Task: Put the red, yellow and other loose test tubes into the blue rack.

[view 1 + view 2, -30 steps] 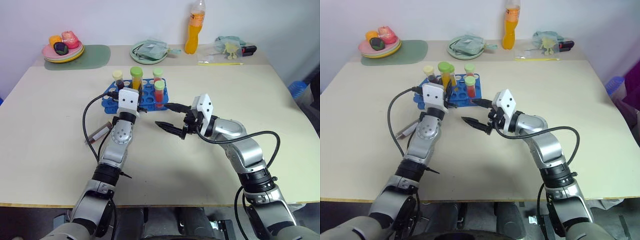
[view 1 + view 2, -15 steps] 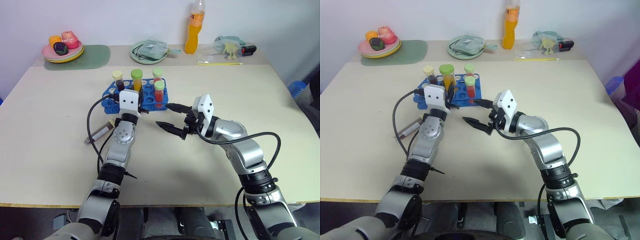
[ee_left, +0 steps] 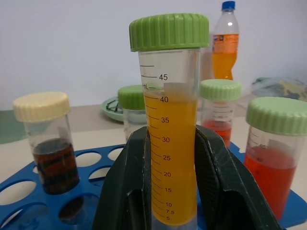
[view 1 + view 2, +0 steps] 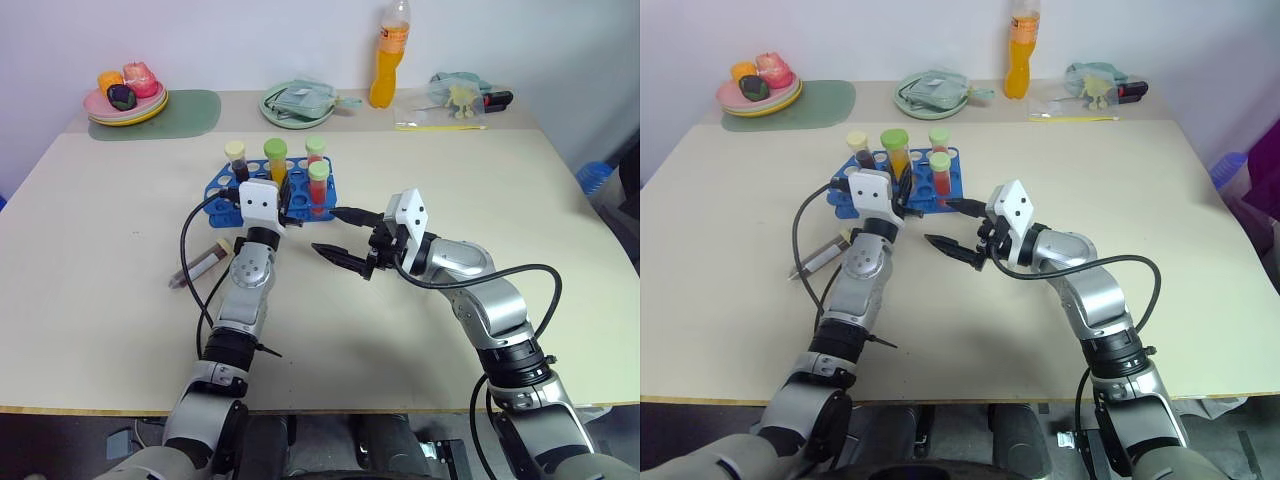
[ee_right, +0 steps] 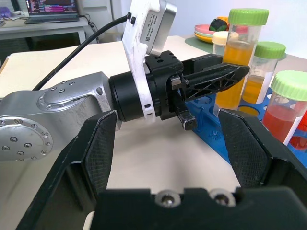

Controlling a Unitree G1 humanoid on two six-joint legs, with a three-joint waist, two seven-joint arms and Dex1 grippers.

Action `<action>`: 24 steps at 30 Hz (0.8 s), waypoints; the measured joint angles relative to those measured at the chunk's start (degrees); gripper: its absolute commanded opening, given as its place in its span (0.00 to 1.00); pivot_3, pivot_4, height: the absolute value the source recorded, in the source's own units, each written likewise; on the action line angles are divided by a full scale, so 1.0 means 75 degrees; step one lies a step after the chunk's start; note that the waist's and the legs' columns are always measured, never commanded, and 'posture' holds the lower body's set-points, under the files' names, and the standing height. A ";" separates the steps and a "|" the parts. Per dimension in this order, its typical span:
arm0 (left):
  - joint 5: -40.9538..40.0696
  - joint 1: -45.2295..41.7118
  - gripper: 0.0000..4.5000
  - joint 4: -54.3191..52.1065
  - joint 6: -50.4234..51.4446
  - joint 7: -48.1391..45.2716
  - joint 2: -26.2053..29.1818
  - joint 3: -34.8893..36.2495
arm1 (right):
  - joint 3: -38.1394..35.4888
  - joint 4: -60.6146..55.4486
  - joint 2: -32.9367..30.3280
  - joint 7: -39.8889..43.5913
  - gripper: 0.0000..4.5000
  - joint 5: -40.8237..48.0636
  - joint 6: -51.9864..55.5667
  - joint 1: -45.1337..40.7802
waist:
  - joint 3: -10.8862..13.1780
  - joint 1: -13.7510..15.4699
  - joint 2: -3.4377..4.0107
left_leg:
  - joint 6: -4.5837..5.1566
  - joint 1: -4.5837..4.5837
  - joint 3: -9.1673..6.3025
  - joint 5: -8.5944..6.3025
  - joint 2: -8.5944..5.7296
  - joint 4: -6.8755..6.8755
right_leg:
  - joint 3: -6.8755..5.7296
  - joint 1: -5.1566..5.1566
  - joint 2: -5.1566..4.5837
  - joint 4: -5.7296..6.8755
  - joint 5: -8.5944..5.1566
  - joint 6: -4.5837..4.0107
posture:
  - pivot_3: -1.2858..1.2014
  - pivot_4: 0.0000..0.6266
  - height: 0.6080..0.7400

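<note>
Four capped tubes stand in the blue rack; the left gripper clamps the yellow tube there, the right gripper gapes empty, one tube lies loose on the table.

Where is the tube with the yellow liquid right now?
The clear plastic tube of yellow liquid with a green cap stands upright at the blue plastic rack, clamped between the left gripper's black fingers, beside the brown and red tubes.

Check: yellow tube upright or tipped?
Upright: the yellow tube stands vertical, cap up, clamped in the left hand above the blue rack.
</note>
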 measured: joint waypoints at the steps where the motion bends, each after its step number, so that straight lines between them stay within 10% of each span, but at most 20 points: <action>1: 0.0022 0.0000 0.15 0.0001 -0.0005 0.0009 0.0001 -0.0002 | 0.0000 0.0000 0.0000 0.0000 0.83 -0.0001 0.0000 0.0000 | 0.0000 -0.0001 0.0000 | 0.0000 0.0000 0.0000 0.0000 0.0000 0.0000 | 0.0000 0.0000 0.0000 0.0000 0.0000 0.0000 | 0.52 0.24 0.92; 24: 0.0321 0.0093 0.15 0.0054 -0.0136 0.0113 -0.0005 0.0008 | 0.0001 0.0000 0.0001 0.0011 0.83 -0.0002 -0.0002 0.0034 | 0.0000 0.0000 0.0000 | 0.0000 0.0000 -0.0001 0.0000 0.0000 0.0000 | 0.0000 0.0000 0.0000 0.0000 0.0000 0.0000 | 0.52 0.24 0.92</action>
